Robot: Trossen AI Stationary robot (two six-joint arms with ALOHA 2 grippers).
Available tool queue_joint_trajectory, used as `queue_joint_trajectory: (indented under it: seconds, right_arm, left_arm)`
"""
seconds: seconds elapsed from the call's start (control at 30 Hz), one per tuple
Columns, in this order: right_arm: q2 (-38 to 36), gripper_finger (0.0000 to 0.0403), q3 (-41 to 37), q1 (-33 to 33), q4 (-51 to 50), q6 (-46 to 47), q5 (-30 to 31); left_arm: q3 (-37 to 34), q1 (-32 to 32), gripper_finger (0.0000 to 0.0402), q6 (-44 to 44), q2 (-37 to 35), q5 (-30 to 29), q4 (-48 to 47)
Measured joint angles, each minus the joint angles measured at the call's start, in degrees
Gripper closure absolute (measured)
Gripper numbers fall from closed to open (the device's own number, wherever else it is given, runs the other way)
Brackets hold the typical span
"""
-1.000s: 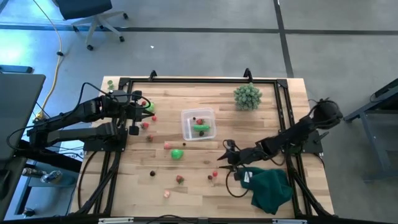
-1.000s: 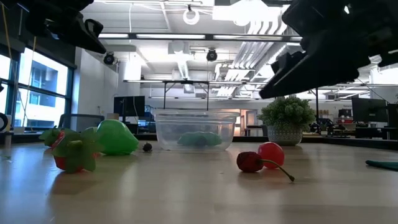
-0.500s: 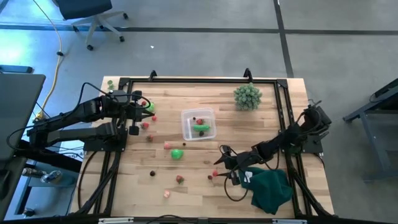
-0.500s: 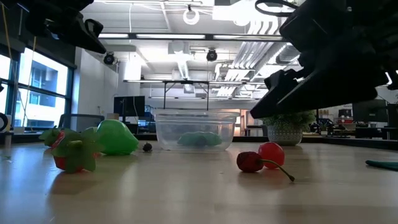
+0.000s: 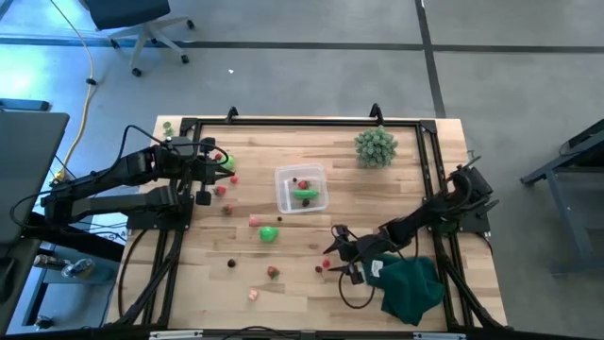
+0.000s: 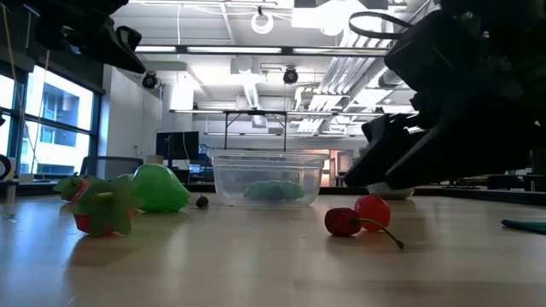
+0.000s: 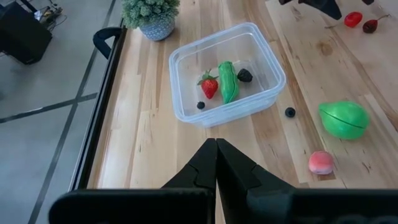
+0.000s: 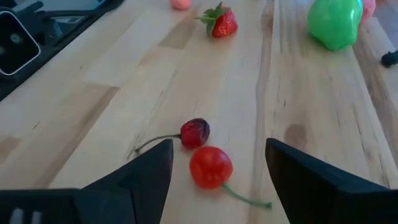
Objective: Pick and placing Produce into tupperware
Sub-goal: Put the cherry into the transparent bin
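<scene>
Right gripper (image 8: 214, 163) spread wide over cherries (image 8: 204, 155); no writing legible.

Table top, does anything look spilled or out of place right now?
Most produce lies loose around the tupperware: a green ball, strawberries, a cherry pair before the open right hand. A dark green cloth sits crumpled at the near right corner.
</scene>
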Motion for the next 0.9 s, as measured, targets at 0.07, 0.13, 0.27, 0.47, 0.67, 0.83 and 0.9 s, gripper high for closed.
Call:
queue_joint_trajectory:
  seconds: [0.07, 0.13, 0.27, 0.47, 0.67, 0.83, 0.9]
  right_arm:
    - [0.8, 0.0155, 0.8, 0.0, -0.1, -0.6, -0.4]
    - [1.8, 0.0155, 1.7, 0.0, -0.2, -0.7, -1.0]
    - [2.9, 0.0155, 2.5, 0.0, -1.4, -0.6, -1.2]
    - [2.9, 0.0155, 2.5, 0.0, -1.6, -0.6, -0.4]
    - [3.0, 0.0155, 2.5, 0.0, -2.4, 0.0, 0.2]
    - [4.6, 0.0155, 3.9, 0.0, -3.2, 0.4, 0.1]
    - [5.1, 0.0155, 4.3, 0.2, -3.8, 0.4, 0.0]
  left_arm:
    - [0.0, 0.0, 0.0401, 0.0, 0.0, 0.0, 0.0]
    - [0.0, 0.0, 0.0401, 0.0, 0.0, 0.0, 0.0]
    - [0.0, 0.0, 0.0401, 0.0, 0.0, 0.0, 0.0]
    - [0.0, 0.0, 0.0401, 0.0, 0.0, 0.0, 0.0]
    - [0.0, 0.0, 0.0401, 0.0, 0.0, 0.0, 0.0]
    - [0.0, 0.0, 0.0401, 0.0, 0.0, 0.0, 0.0]
    - [0.0, 0.0, 0.0401, 0.0, 0.0, 0.0, 0.0]
